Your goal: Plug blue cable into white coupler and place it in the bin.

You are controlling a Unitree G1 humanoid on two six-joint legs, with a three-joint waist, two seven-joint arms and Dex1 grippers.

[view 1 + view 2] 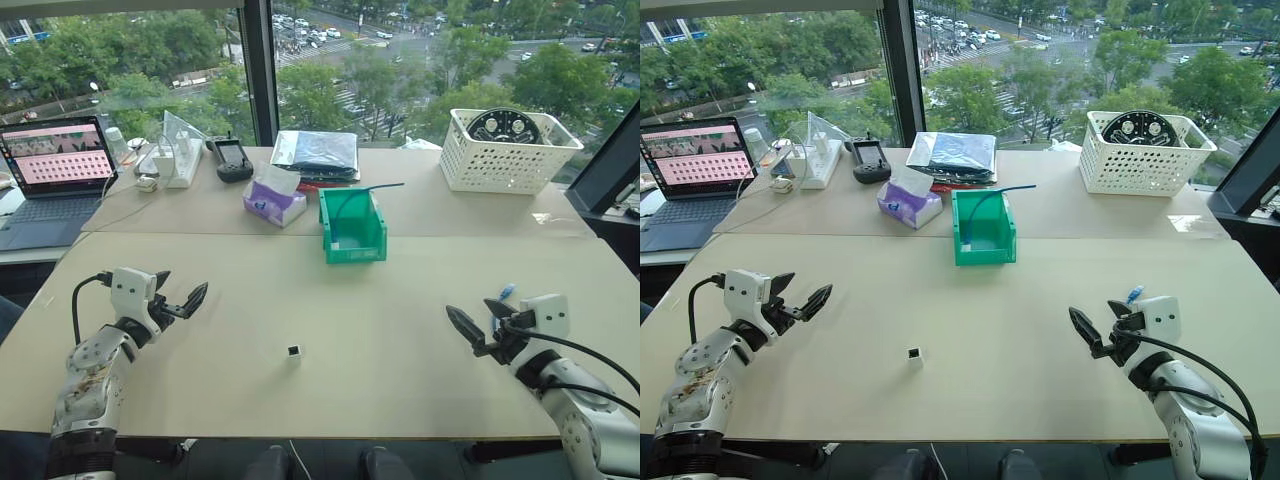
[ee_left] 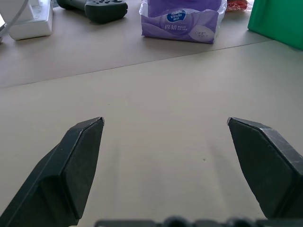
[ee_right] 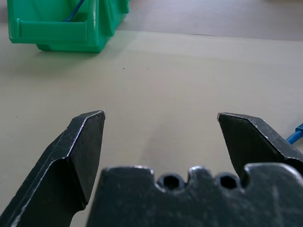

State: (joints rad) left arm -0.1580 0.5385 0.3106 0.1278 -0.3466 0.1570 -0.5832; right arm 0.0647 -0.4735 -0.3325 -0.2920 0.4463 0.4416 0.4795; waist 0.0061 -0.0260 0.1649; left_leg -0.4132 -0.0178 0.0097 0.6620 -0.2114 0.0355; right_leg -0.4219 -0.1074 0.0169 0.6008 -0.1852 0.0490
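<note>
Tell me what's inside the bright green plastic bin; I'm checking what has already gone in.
A thin blue cord sticks out over the rim of the bright green plastic bin and runs down inside. The front wall is low, so the cord's end can be seen on the floor there.

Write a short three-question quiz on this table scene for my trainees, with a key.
1. True or false: the white coupler lies inside the bin.
2. What are the left gripper and the right gripper holding?
A. Nothing; both are open
B. One cable each
C. The coupler, between them
3. Fill in: the purple tissue pack sits beside the bin on the robot's ____ side.

Key:
1. False. The coupler lies out in the open, nearer the robot than the bin.
2. A.
3. Left.
</note>
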